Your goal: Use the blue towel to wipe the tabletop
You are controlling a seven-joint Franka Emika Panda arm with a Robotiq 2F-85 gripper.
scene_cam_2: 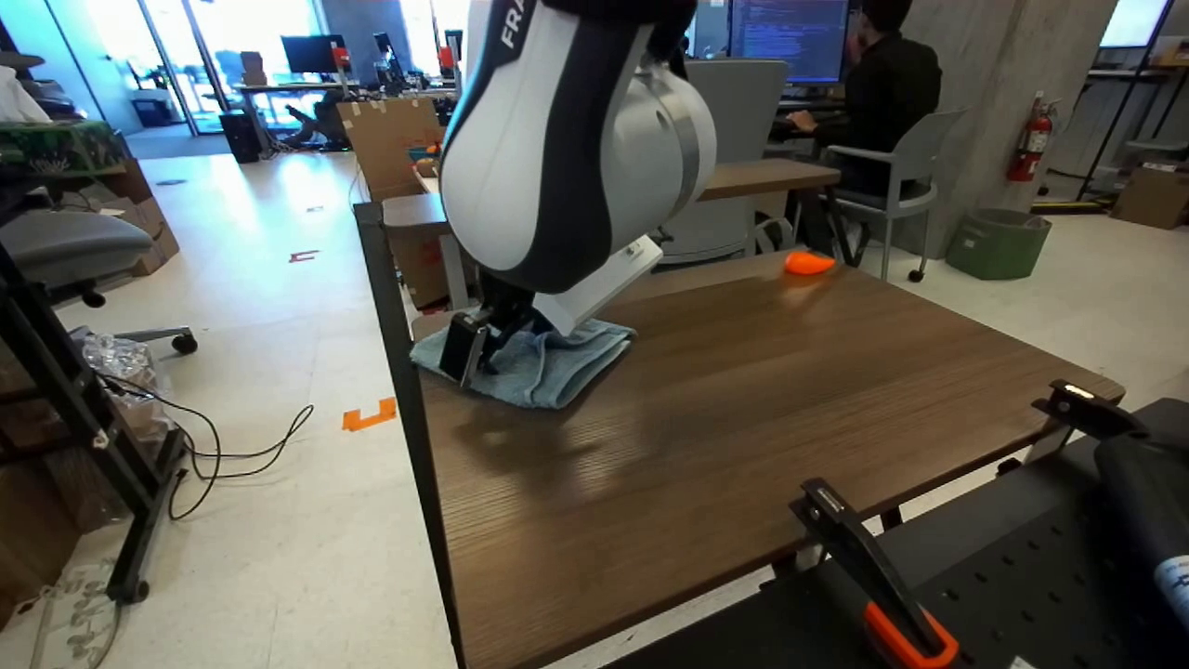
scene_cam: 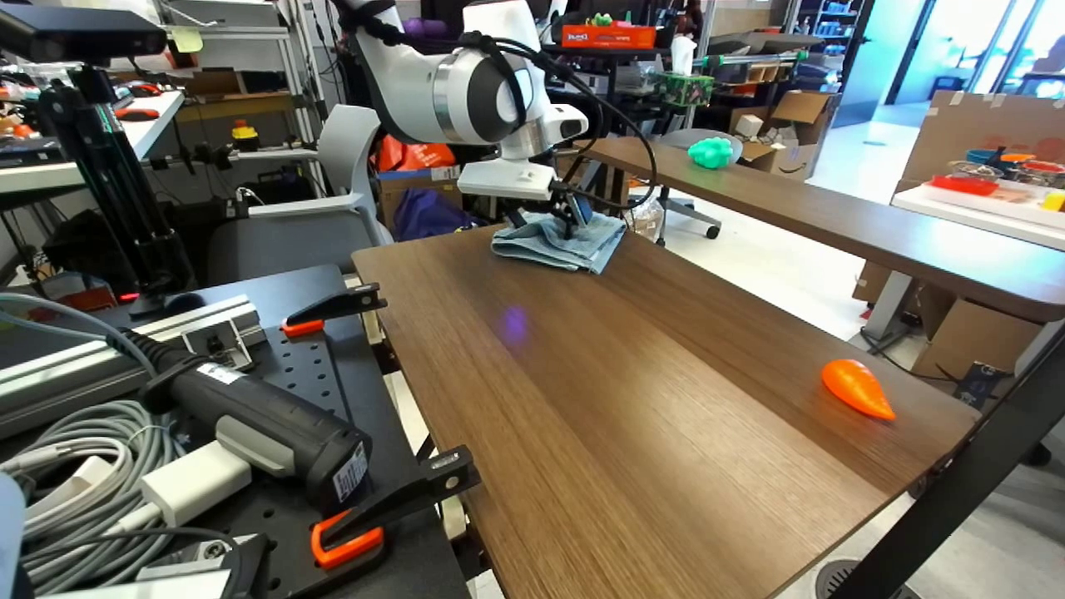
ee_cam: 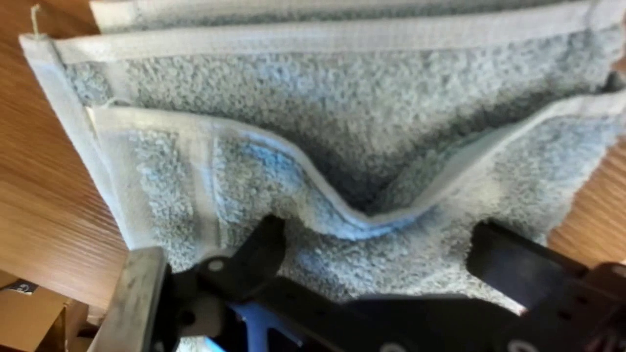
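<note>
Gripper (ee_cam: 377, 233) sits on the blue towel (ee_cam: 303, 93) at one end of the tabletop (scene_cam: 624, 399); we see jaws wide apart, its folds ungripped between them.

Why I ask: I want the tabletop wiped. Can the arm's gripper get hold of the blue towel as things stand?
Probably yes: in the wrist view, the gripper stands open over the blue towel, its fingertips down at it and nothing visible in the way.
</note>
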